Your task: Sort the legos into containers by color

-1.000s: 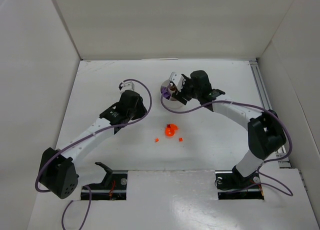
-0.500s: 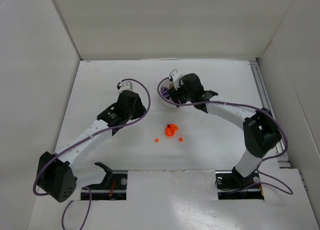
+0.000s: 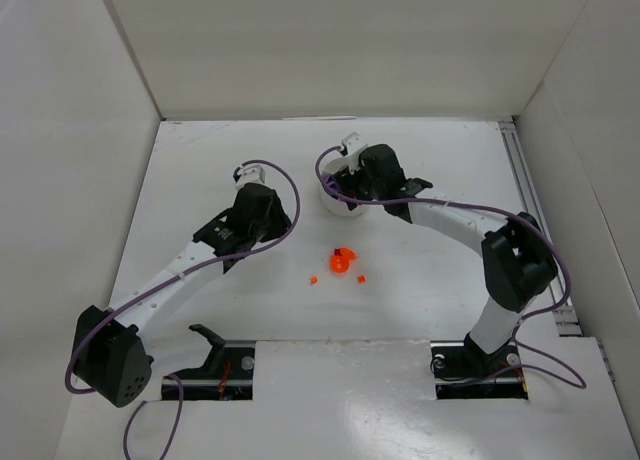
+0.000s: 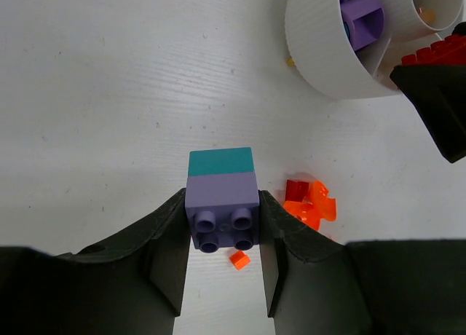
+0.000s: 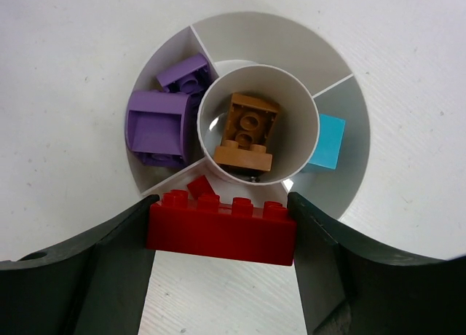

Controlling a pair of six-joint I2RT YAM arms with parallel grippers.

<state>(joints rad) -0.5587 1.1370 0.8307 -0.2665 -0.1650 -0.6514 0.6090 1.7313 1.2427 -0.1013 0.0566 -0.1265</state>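
Far centre on the counter [image 4: 87, 95], the right end effector [image 5: 220, 237] clamps a red brick [image 5: 220, 226] over the white dish's [image 5: 255, 36] rim. Purple pieces [image 5: 156, 127], a brown brick [image 5: 247, 131] and a teal tile [image 5: 325, 151] fill separate compartments. To the left, the left end effector [image 4: 222, 229] grips a lilac-and-teal brick [image 4: 222, 196] beside loose orange pieces [image 4: 313, 204].

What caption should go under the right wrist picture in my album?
Right tool holds a red brick over the white dish; purple pieces, a brown brick and a teal piece sit inside.
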